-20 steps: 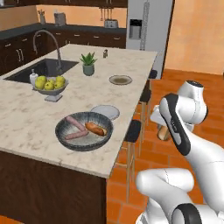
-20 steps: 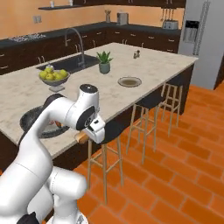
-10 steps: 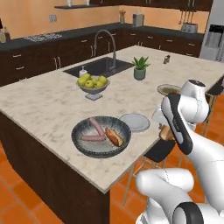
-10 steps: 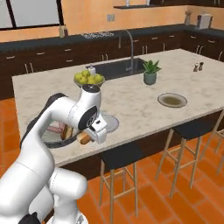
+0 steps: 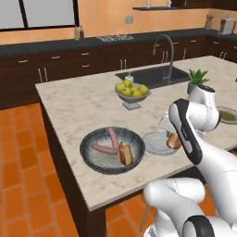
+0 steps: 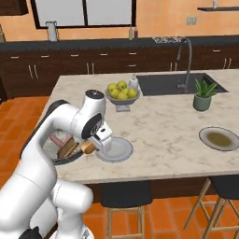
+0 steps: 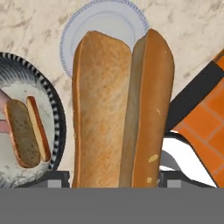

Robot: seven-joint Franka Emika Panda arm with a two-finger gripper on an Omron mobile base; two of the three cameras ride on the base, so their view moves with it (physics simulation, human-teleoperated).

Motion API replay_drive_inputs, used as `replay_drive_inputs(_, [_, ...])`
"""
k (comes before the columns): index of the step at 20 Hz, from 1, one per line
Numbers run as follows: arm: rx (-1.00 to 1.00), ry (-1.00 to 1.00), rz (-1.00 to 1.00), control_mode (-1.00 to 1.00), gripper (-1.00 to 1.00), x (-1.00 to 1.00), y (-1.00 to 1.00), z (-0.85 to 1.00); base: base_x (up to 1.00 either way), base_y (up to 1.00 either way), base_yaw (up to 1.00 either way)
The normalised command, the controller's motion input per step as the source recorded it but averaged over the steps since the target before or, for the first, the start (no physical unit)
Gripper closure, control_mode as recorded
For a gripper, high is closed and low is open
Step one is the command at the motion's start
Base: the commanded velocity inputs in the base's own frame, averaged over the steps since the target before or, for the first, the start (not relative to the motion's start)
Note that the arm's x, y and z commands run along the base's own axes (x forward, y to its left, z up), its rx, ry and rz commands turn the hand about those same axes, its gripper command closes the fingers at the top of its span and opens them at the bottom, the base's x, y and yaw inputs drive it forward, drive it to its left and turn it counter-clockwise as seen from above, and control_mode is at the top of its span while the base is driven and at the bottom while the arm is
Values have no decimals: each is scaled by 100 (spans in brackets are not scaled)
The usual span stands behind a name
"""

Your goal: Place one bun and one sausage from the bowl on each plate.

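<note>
The wide ribbed bowl (image 5: 98, 161) sits near the island's front edge and holds two pink sausages (image 5: 103, 148) and a split bun (image 5: 125, 153). Just right of it lies a small grey plate (image 5: 154, 141). My gripper (image 6: 94, 144) is shut on a second bun (image 6: 87, 147), held at the plate's near edge (image 6: 117, 150). In the hand view this bun (image 7: 122, 109) stands upright in front of the plate (image 7: 105, 26), and the bowl (image 7: 57, 118) with its bun (image 7: 26, 131) lies to the left. The other plate (image 6: 218, 138) lies far right on the counter.
A footed bowl of yellow-green apples (image 5: 132, 90) stands behind the ribbed bowl. Beyond it are the sink with its faucet (image 5: 159, 74) and a potted plant (image 6: 203, 95). A dark stool (image 6: 123, 193) stands under the counter edge, above the orange tile floor.
The base has driven along the island, so the whole scene has shifted. The bowl and near plate now lie closer. The gripper has kept hold of the bun throughout.
</note>
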Motion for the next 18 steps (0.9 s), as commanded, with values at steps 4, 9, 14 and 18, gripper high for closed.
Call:
replay_drive_inputs(4, [1, 0, 9, -100, 100, 25, -6, -4, 65, -47, 35])
replay_drive_inputs(9, [1, 3, 22, -100, 100, 100, -32, -53, 0, 0, 0])
replay_drive_inputs(14, [-1, 8, 8, -100, 100, 89, -55, -59, 0, 0, 0])
replay_drive_inputs(18, [-1, 4, 5, -100, 100, 84, -17, -31, 0, 0, 0])
